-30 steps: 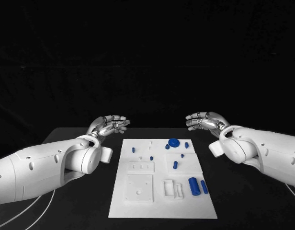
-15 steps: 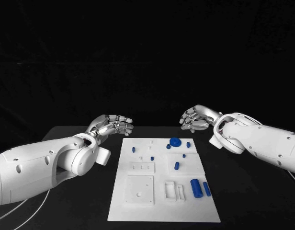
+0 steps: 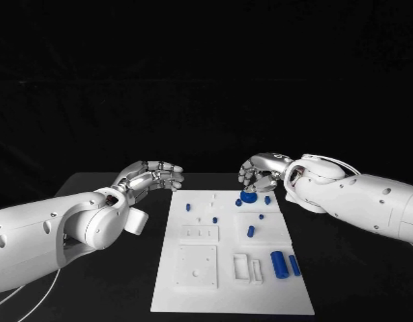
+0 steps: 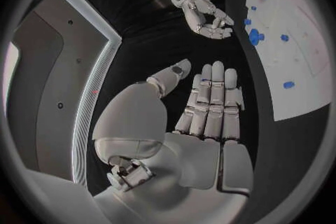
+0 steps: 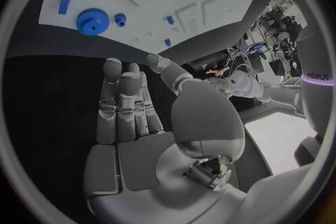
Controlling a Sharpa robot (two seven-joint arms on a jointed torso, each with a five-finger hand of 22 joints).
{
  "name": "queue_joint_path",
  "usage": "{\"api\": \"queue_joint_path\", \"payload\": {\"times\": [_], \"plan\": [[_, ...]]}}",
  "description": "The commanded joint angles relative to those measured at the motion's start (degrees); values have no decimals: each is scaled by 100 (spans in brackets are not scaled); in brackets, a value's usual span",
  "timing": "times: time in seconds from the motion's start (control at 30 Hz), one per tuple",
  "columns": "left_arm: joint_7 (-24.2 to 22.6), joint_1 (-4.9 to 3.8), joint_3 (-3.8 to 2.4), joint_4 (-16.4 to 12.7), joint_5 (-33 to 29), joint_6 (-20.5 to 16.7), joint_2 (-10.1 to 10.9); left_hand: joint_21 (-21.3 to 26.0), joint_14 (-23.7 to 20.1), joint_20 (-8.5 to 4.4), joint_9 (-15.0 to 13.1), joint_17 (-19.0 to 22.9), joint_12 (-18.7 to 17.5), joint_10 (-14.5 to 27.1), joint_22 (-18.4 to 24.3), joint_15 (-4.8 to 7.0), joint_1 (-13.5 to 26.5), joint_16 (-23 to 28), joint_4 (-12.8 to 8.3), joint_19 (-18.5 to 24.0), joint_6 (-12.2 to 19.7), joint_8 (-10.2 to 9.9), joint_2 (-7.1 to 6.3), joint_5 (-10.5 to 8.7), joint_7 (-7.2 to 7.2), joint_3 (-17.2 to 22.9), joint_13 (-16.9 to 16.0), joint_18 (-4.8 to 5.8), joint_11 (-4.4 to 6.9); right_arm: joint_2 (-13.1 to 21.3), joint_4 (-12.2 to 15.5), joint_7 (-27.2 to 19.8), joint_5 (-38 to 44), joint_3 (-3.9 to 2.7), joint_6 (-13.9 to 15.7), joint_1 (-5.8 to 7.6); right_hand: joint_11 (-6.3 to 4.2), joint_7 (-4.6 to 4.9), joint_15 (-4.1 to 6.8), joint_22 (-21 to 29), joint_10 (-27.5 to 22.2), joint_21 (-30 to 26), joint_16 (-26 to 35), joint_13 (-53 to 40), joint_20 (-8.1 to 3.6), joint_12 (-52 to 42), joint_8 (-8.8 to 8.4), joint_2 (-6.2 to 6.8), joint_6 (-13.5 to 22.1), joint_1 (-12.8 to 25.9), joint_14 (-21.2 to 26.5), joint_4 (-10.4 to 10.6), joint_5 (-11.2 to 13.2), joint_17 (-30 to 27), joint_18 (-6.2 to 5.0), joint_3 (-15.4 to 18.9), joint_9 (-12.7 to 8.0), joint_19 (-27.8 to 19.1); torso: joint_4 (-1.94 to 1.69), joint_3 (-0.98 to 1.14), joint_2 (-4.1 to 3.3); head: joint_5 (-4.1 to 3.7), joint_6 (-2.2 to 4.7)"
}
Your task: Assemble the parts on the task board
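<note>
While the right hand is held over the far edge of the board, its fingers are curled downward just above the gear; from the head view it cannot be told whether the gear is touched. In the right wrist view the same hand is seen with fingers extended side by side and nothing between them, the gear lying apart from the fingertips, so nothing is held. The left hand is raised beyond the board's far left corner, over the black counter, with fingers loosely bent and apart and nothing grasped; in the left wrist view its fingers are laid out straight and close together, the thumb set off to one side.

The board is laid lengthwise in the middle of the counter. The gear is seated near the far edge, with a small blue piece just beside it. Further small blue pieces are scattered over the far half: one toward the left, one near the middle, one by the right edge, and an oblong one nearer the centre. Two blue cylinders are laid side by side near the right edge of the near half, next to white raised fixtures.
</note>
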State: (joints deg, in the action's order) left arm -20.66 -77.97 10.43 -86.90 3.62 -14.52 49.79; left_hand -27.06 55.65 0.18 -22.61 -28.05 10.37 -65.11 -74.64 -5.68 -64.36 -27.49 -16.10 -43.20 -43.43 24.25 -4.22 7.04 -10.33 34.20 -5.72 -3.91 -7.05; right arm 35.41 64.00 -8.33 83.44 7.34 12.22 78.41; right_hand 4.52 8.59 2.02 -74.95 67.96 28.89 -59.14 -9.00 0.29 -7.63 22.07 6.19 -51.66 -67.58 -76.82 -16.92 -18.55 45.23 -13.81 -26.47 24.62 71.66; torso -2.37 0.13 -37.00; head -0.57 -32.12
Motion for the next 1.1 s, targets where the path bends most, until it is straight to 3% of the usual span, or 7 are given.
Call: {"api": "queue_joint_path", "payload": {"times": [0.03,0.23,0.37,0.73,0.77,0.8,1.1], "plan": [[10,-49,-6,-94,-55,181,46,-35,29,-8,9,-8,19,-39,-3,-1,62,-6,-5,-23,-51,-8,-20,-31,-2,-36,-4,12,-11,-53,5,284,897,-1,-30,3,26,4,-25,-88,-25,42,-56,11,-6,47,-32,24,-32,-70,32,4,64,8,-119,41,-13,30,-41,1,-133,-32,16],[35,-146,-8,-258,-62,167,164,-31,18,-9,14,-11,4,-29,-2,-4,81,6,4,-16,-48,-15,-24,-46,-3,-42,2,18,-17,-175,-106,464,1143,-1,-61,2,88,22,-86,-99,-150,60,-156,68,13,199,-92,79,-19,-85,68,9,155,-1,-119,28,-42,41,-68,6,-248,-80,52],[52,-225,-8,-327,-72,194,207,-30,18,-10,14,-13,1,-28,-2,-4,85,9,7,-15,-50,-15,-18,-45,-2,-41,3,20,-18,-201,-139,546,1262,0,-17,0,128,42,-124,-99,-225,77,-223,116,26,289,-137,130,9,-23,74,12,212,-8,-119,38,-66,71,-62,8,-323,-84,93],[66,-274,-8,-368,-72,207,252,-26,10,-10,18,-16,-11,-20,-2,-6,93,18,6,-7,-49,-19,-25,-49,-2,-44,8,23,-22,-222,-167,648,1363,7,-26,-19,170,67,-166,-93,-275,122,-388,217,27,380,-209,179,33,-21,84,14,225,-30,-119,-16,-104,176,-73,25,-420,-129,124],[67,-276,-8,-369,-72,206,256,-26,10,-10,18,-17,-12,-20,-2,-6,94,18,6,-7,-49,-19,-25,-49,-2,-44,8,24,-22,-229,-169,647,1363,8,-37,-26,170,67,-167,-92,-275,124,-396,221,27,381,-211,180,32,-20,84,14,225,-31,-119,-19,-106,179,-117,16,-406,-169,106],[68,-278,-8,-373,-72,205,262,-26,10,-10,18,-17,-12,-19,-2,-6,94,19,6,-7,-49,-19,-26,-49,-3,-44,8,24,-23,-240,-177,643,1363,10,-41,-36,171,67,-167,-92,-275,125,-401,224,26,381,-213,179,32,-20,84,13,225,-32,-119,-21,-106,182,-122,18,-409,-168,106],[85,-293,-9,-379,-72,226,260,-24,8,-11,20,-19,-17,-17,-2,-7,96,23,7,-4,-47,-22,-24,-47,-3,-42,10,25,-24,-304,-236,632,1359,11,-42,-77,172,67,-169,-88,-265,129,-453,251,19,380,-225,159,24,-35,94,13,240,-45,-119,-60,-113,198,-114,32,-461,-144,129]]}}
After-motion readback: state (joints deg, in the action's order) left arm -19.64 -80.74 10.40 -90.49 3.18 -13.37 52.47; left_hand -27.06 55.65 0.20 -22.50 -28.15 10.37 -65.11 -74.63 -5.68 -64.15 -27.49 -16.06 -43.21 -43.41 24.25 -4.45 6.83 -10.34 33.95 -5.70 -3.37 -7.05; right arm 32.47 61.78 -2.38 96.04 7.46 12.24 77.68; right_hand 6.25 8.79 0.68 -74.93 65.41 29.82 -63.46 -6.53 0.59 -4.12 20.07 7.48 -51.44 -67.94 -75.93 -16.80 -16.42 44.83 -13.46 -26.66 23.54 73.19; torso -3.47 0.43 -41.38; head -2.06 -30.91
